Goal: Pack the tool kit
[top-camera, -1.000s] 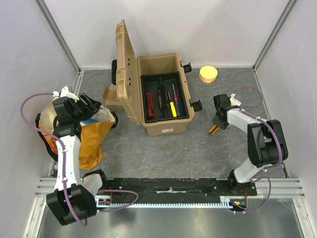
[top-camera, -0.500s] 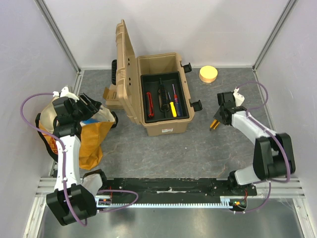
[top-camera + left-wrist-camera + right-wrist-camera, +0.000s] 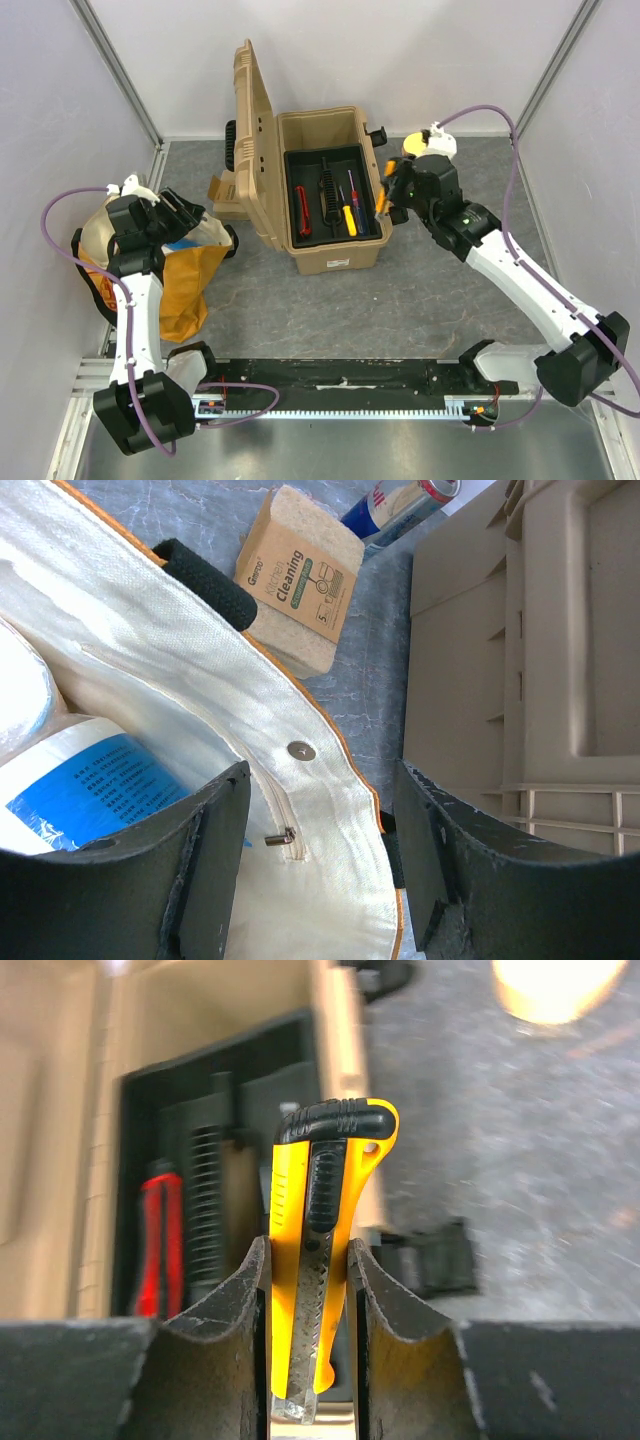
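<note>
The tan toolbox (image 3: 335, 258) stands open at the back middle, its lid (image 3: 252, 140) raised on the left. Its black inner tray (image 3: 300, 162) holds a red-handled tool (image 3: 302, 210), a black tool and a yellow-handled screwdriver (image 3: 349, 219). My right gripper (image 3: 387, 203) hovers at the box's right rim, shut on a yellow utility knife (image 3: 325, 1210) that stands between the fingers (image 3: 235, 1320), over the tray's right part. My left gripper (image 3: 322, 780) is open above the mouth of the cream cloth bag (image 3: 200, 670), holding nothing.
A round yellow disc (image 3: 421, 149) lies at the back right. A small cardboard box (image 3: 300, 575) and a blue can (image 3: 400, 505) lie between bag and lid. A white bottle with a blue label (image 3: 80, 780) sits in the bag. Frame posts flank the table.
The right arm has carried the yellow knife from the table on the right, up and left, to the toolbox's right rim. The left arm has not moved.
</note>
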